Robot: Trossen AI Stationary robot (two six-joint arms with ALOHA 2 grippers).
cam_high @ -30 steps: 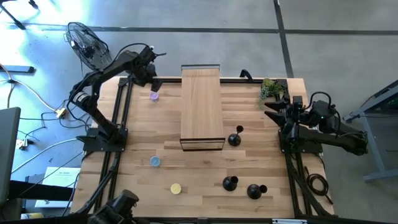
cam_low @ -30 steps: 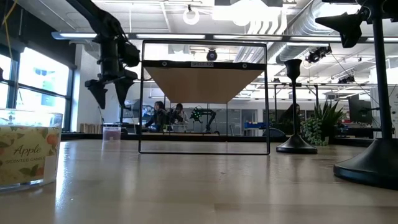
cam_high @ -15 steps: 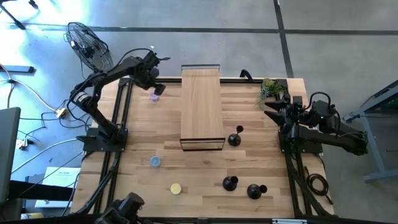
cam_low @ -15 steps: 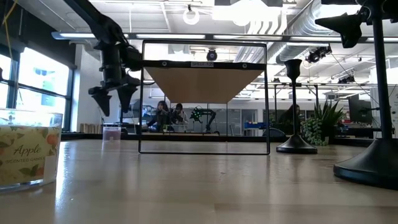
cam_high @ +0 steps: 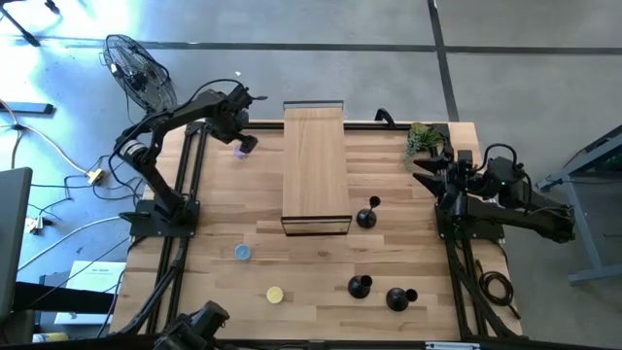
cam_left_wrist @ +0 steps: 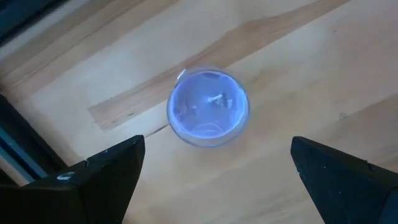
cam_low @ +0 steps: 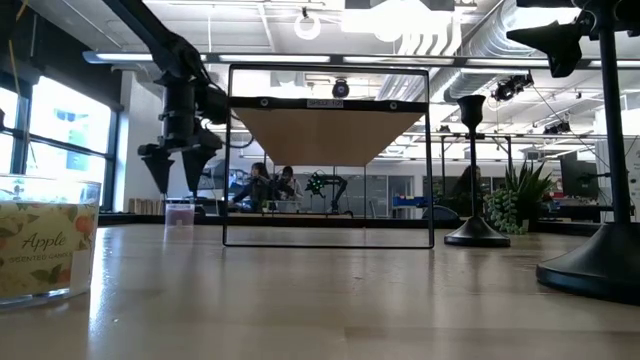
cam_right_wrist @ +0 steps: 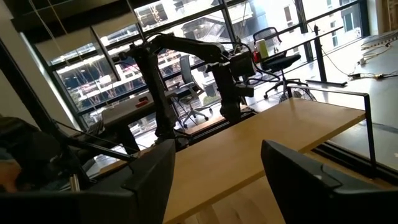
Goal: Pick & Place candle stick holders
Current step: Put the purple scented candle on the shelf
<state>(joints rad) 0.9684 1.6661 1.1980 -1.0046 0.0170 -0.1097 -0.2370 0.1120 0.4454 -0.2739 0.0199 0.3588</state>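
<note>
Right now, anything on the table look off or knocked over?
Nothing spilled or broken. One oddity: the open left gripper hovers over the purple candle jar at the table's far left, not over any of the three black candle holders. In the high view those seem to lean different ways; none has tipped.

We see two arms, matte black all over, built of slim tubular links joined by rounded, bulkier joint housings. Black cables loop loosely along the left arm (cam_high: pixel 160 136) and coil beside the right arm (cam_high: pixel 505 204). Each arm rises from a flat black base plate bolted onto a dark rail frame. Both end in two broad, wedge-shaped black fingers (cam_left_wrist: pixel 102 174) tapering to pointed tips, plain and unmarked.
</note>
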